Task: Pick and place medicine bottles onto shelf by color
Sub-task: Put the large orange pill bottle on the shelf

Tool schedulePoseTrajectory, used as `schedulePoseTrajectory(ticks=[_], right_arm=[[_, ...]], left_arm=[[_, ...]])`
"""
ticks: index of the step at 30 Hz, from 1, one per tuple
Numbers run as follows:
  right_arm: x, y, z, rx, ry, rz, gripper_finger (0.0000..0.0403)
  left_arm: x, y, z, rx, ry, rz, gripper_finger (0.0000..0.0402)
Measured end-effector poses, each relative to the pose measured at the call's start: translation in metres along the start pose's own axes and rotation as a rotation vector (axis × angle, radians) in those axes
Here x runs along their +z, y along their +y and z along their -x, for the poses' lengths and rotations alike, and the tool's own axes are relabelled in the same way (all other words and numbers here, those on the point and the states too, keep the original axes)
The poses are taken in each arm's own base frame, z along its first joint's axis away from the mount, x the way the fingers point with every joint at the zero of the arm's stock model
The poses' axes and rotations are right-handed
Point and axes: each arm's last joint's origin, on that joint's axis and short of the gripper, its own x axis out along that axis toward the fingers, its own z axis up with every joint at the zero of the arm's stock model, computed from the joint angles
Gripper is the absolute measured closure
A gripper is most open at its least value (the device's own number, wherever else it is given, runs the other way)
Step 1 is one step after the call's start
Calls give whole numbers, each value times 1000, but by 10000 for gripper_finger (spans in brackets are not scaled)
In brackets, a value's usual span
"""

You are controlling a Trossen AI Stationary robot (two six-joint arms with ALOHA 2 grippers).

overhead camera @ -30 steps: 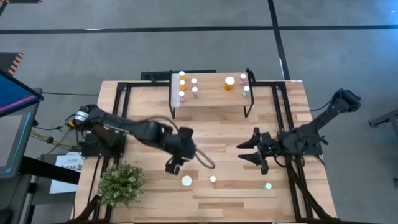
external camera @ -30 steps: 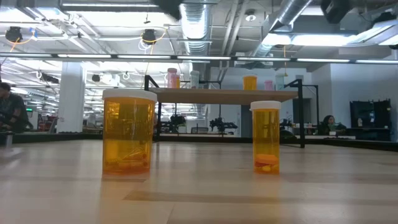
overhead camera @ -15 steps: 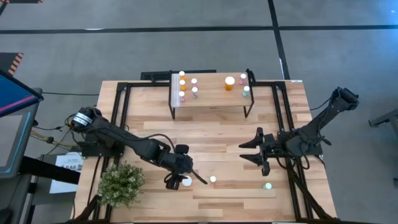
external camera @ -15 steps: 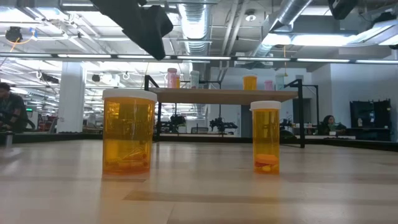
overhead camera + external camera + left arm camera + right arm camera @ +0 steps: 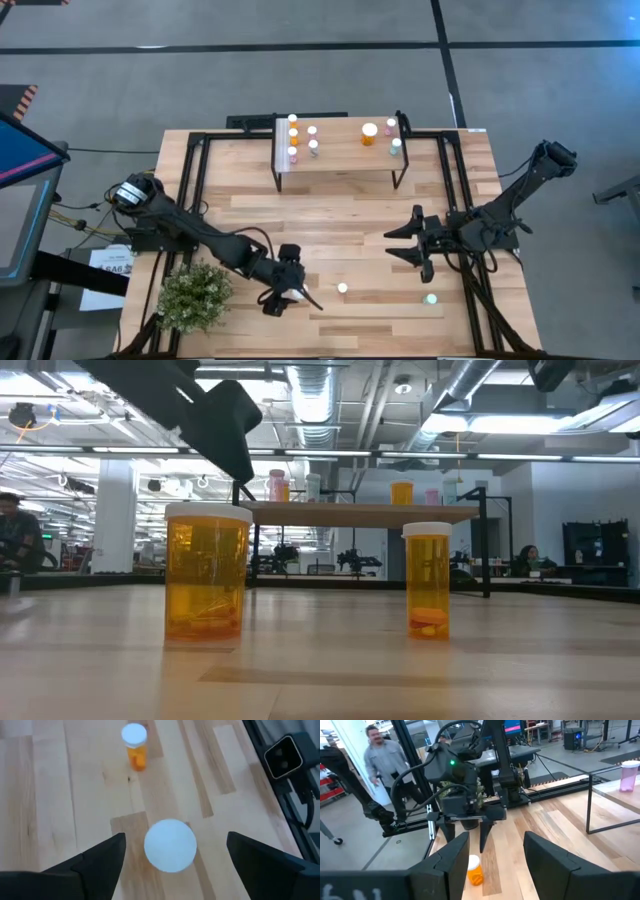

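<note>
Because the wide orange white-capped bottle (image 5: 170, 845) stands upright on the wooden surface (image 5: 60, 795), the left gripper (image 5: 172, 857) hangs above it, fingers (image 5: 100, 857) spread wide to straddle its cap; the right gripper (image 5: 413, 243) waits, fingers parted and empty.

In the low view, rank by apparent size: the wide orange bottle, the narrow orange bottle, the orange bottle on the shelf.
1. Wide orange bottle
2. Narrow orange bottle
3. Orange bottle on the shelf

The shelved one stands much farther from the camera, so its true size is unsure.
</note>
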Motion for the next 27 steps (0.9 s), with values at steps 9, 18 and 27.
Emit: schedulePoseTrajectory(ticks=[9,18,27], right_arm=[[0,0,0,0,1,0,194],[-1,0,0,-1,5,-1,197],[-1,0,0,-1,6,-3,194]], left_arm=[[-15,1,-13,5,-17,48,66],[-23,0,-40,-29,25,48,66],[-22,2,-41,12,8,36,141]])
